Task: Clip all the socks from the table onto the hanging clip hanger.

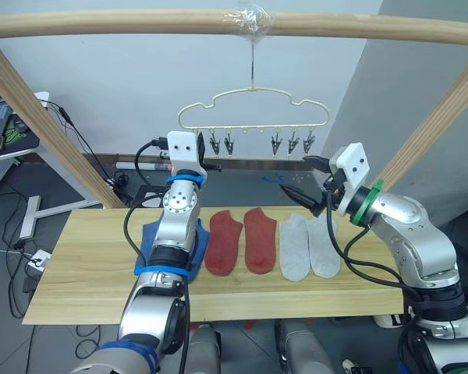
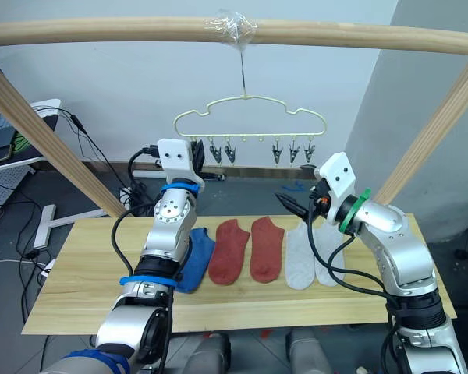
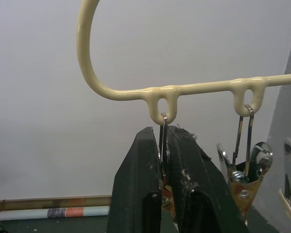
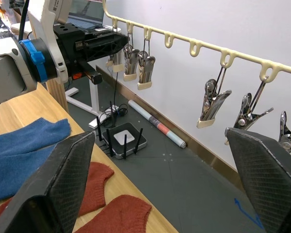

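The pale yellow-green clip hanger (image 1: 253, 100) hangs by its hook from the pole, with a row of metal clips (image 1: 221, 143) under it. My left gripper (image 3: 164, 160) is raised to the hanger's leftmost clip (image 3: 163, 133) and is shut on it. My right gripper (image 1: 303, 181) hovers open and empty above the table's back edge, below the right-hand clips (image 4: 211, 104). The socks lie in a row on the table (image 1: 86, 265): blue ones (image 2: 195, 253) partly hidden behind my left arm, two red (image 1: 224, 243) (image 1: 259, 238), and two light grey (image 1: 294, 248) (image 1: 324, 248).
A thick wooden pole frame (image 1: 140, 25) spans overhead, with slanted posts at the left (image 1: 54, 132) and right (image 1: 437, 125). A wall stands close behind the hanger. On the floor behind lie a small black device (image 4: 125, 141) and a rolled tube (image 4: 157, 125).
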Robot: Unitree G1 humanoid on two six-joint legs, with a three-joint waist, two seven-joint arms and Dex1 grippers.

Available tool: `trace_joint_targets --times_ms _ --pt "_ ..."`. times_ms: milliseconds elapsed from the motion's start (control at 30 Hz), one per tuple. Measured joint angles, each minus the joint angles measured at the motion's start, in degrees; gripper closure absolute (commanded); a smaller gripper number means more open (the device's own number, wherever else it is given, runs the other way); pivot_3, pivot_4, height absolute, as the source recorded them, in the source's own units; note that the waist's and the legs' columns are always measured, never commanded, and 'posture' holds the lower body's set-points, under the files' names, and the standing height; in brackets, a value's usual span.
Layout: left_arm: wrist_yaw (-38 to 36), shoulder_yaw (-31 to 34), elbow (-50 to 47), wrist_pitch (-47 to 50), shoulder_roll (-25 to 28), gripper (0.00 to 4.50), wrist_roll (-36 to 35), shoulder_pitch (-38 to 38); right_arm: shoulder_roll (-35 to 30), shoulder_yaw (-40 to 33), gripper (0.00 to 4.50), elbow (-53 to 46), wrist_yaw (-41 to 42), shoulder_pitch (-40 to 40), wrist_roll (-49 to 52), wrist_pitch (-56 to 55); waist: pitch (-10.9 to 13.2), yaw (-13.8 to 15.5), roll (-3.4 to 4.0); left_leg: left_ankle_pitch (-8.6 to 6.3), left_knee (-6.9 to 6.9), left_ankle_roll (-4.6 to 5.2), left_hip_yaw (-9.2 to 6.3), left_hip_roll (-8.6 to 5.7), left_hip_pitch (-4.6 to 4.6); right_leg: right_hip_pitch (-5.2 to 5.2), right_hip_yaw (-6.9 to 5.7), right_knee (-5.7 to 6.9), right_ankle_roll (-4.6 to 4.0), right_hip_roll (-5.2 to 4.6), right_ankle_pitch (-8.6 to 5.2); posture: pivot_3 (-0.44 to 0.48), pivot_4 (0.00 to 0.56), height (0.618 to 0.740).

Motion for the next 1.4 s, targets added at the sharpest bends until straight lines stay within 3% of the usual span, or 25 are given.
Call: trace_joint_targets --times_ms 133,300,633,900,1000,1367,1400 --pt "-4.5 -0.7 -3.0 4.0 2.2 4.49 -1.0 0.9 0.2 2.7 0.0 1.6 -4.2 6.1 -5.1 -0.1 0.0 0.1 0.0 -0.01 -0.04 -0.01 -0.04 0.0 -0.03 0.0 -0.03 -0.03 -0.01 -0.01 -0.03 -0.037 0.225 0.74" --pt "-10.2 0.2 -9.9 13.3 4.8 4.49 -5.4 3.2 0.4 4.5 0.0 11.5 -8.8 13.3 -11.7 -2.6 0.1 -0.1 0.04 -0.01 -0.04 -0.01 0.01 0.0 0.03 -0.01 0.01 0.04 -0.04 -0.02 -0.05 -0.016 0.229 0.74" --pt "-13.5 1.2 -16.7 20.9 7.9 4.49 -7.6 5.9 5.1 2.2 0.0 37.4 -14.6 6.3 -15.6 -10.1 0.2 -1.0 0.09 0.02 -0.01 0.0 0.03 0.01 0.21 0.11 0.05 0.09 -0.13 0.01 -0.1 0.005 0.226 0.74" --pt "-13.5 1.4 -16.9 20.9 7.8 4.49 -7.7 5.9 7.6 0.9 0.0 46.5 -15.3 3.0 -15.6 -11.9 0.2 -1.0 0.11 0.01 -0.12 0.0 0.03 0.01 0.2 0.09 0.05 0.07 -0.03 0.0 -0.04 0.008 0.224 0.74" --pt "-13.5 1.4 -16.9 20.9 7.8 4.5 -7.7 5.9 7.7 1.0 0.56 48.3 -14.9 2.2 -15.8 -13.1 0.2 -1.0 0.11 0.01 -0.11 0.0 0.02 0.01 0.21 0.1 0.04 0.08 -0.03 0.01 -0.05 0.008 0.224 0.74" --pt "-13.7 1.4 -16.8 20.9 7.8 4.5 -7.8 5.9 4.3 3.6 4.36 49.7 -11.3 3.3 -19.7 -18.1 0.2 -0.9 0.1 0.01 -0.07 0.0 0.01 0.01 0.22 0.14 0.04 0.06 -0.03 0.01 -0.05 0.008 0.22 0.74" --pt "-13.8 1.4 -16.8 20.9 7.8 4.5 -8.0 5.9 3.7 4.2 4.48 49.4 -10.8 3.9 -20.2 -19.0 0.2 -0.9 0.1 0.01 -0.07 0.0 0.02 0.0 0.22 0.14 0.04 0.06 -0.03 0.0 -0.05 0.008 0.22 0.74"
